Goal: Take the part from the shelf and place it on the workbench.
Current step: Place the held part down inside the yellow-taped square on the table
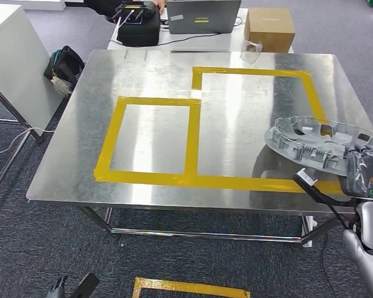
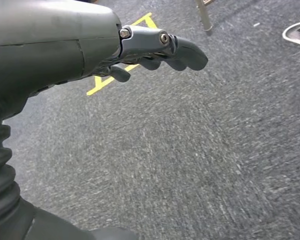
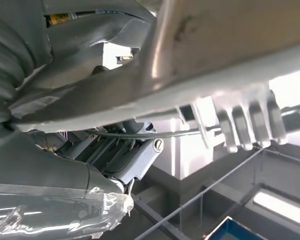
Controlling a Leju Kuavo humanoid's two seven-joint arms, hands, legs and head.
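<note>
Right robot hand (image 1: 368,177): you hold the grey part (image 1: 316,144) by its near rim.
Part: above the counter (image 1: 81,149), by its right edge.
Left robot hand (image 2: 156,50): empty, fingers straight.
Next: lower it flat, then let go.

The workbench (image 1: 81,155) top was bright, reflective sheet metal, marked with glossy yellow tape (image 1: 193,139). The part (image 1: 306,141) at the right of the frame looked like matt grey moulded plastic. The floor (image 1: 43,248) was rough grey carpet. A cardboard box (image 1: 269,28) sat at upper right.
</note>
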